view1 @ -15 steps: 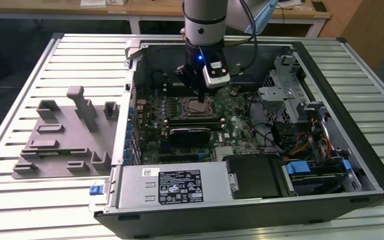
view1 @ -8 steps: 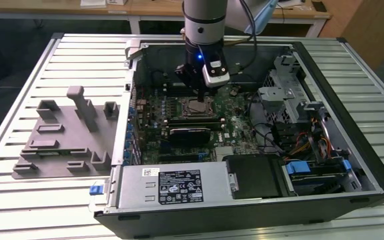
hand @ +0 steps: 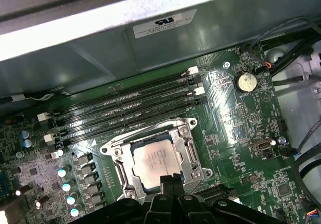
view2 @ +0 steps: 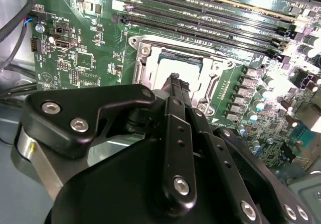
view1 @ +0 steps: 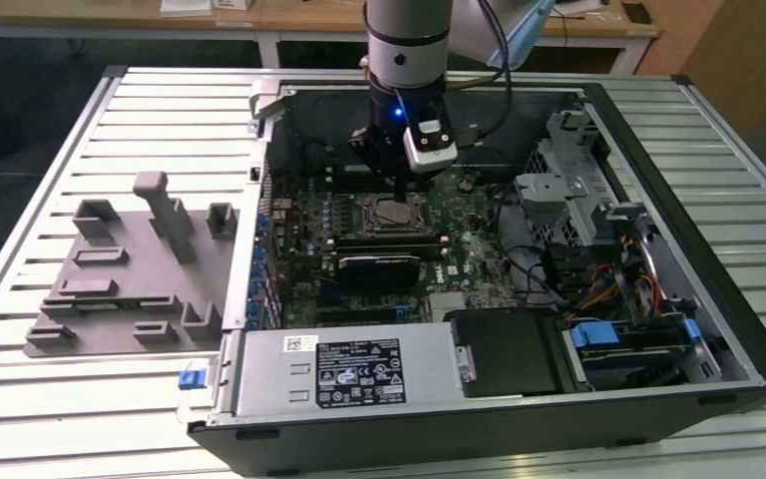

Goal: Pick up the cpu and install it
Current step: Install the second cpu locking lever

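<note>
Tool (hand: 170, 180) hangs inside the open computer case (view1: 702, 289), fingers pressed together and holding nothing. The cpu (hand: 156, 162) lies seated in the motherboard socket (hand: 183, 133) directly beneath the tool's tips. Grey fixture block (view1: 124, 269) sits on the bench (view1: 37, 399), well away from the tool.

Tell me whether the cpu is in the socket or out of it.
In. The cpu lies flat inside the socket frame in the first wrist view, with the tool just above its edge.

A robotics lab or workshop: an opened desktop computer case (view1: 490, 299) lies on a slatted aluminium bench (view1: 77, 399) beside a grey plastic fixture block (view1: 131, 269), with wooden desks (view1: 303, 20) along the far side.
</note>
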Robot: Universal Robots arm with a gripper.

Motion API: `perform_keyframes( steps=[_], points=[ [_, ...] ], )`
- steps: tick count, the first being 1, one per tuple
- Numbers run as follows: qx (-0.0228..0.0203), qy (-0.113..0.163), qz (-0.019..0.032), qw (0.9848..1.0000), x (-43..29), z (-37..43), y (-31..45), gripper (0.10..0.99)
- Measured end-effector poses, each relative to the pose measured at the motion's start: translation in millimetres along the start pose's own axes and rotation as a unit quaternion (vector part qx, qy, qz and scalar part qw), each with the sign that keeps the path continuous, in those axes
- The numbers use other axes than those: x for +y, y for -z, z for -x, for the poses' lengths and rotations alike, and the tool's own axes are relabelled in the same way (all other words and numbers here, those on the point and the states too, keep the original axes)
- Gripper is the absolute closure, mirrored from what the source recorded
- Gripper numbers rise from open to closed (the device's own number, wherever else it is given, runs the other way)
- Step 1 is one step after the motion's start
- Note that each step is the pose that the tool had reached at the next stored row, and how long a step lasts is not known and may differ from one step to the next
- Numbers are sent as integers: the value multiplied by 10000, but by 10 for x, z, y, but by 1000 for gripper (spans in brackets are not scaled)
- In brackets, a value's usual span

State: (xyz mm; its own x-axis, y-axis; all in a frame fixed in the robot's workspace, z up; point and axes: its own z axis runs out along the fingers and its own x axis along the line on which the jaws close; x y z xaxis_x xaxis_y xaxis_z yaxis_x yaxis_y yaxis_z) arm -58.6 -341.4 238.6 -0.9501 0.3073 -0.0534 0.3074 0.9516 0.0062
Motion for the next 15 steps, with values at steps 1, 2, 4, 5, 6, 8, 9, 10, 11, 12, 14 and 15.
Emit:
perform_keyframes(
  steps=[1, 2, 4, 5, 6, 8, 9, 10, 11, 12, 14, 15],
  points=[
    [0, 0, 0, 10000, 0, 0, -1, 976],
    [0, 0, 0, 10000, 0, 0, -1, 976],
    [0, 0, 0, 10000, 0, 0, -1, 976],
    [0, 0, 0, 10000, 0, 0, -1, 976],
    [0, 0, 0, 10000, 0, 0, -1, 976],
    [0, 0, 0, 10000, 0, 0, -2, 976],
    [0, 0, 0, 10000, 0, 0, -2, 976],
    [0, 0, 0, 10000, 0, 0, -2, 976],
    [0, -1, 1, 10000, -1, 0, -2, 976],
    [-1, 0, 2, 10000, -10, 3, -3, 976],
    [0, 0, 0, 10000, -37, 12, -3, 976],
    [0, 0, 0, 10000, -56, 18, -4, 976]
  ],
)
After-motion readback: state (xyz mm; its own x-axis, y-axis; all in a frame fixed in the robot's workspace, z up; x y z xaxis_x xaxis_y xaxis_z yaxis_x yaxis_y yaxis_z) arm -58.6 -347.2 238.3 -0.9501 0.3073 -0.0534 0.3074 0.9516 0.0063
